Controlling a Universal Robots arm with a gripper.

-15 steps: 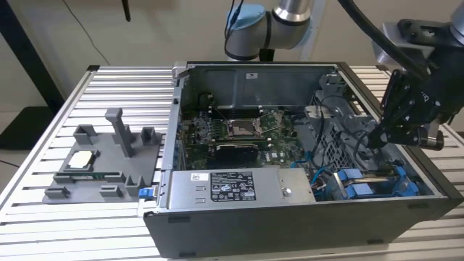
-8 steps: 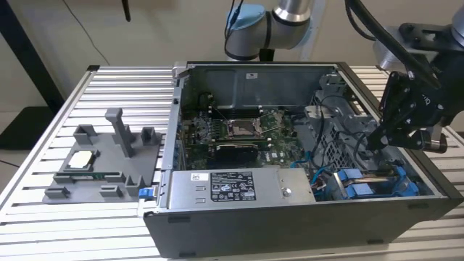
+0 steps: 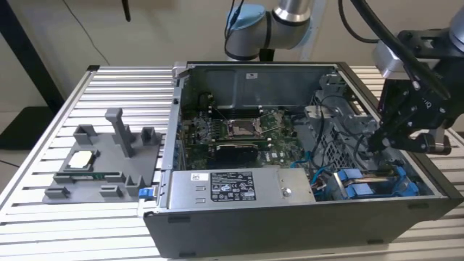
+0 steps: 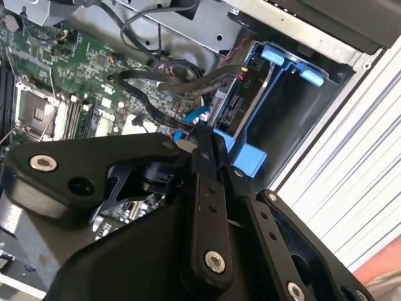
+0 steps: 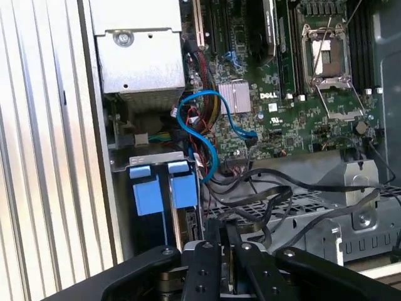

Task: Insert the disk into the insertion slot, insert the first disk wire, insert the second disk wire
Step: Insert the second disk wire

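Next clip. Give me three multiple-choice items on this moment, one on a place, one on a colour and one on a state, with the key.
1. The gripper hangs over the computer case: A at its end on the exterior view's left; B at its end on the exterior view's right; C not at all, it is off beside it.
2. The insertion slot has rails coloured: A red; B blue; C yellow.
3. The case is: A open, with the motherboard exposed; B shut by a panel; C wrapped in film.
Key: 1 B, it is just above the slot. 2 B, the plastic is bright blue. 3 A, the board shows in every view.
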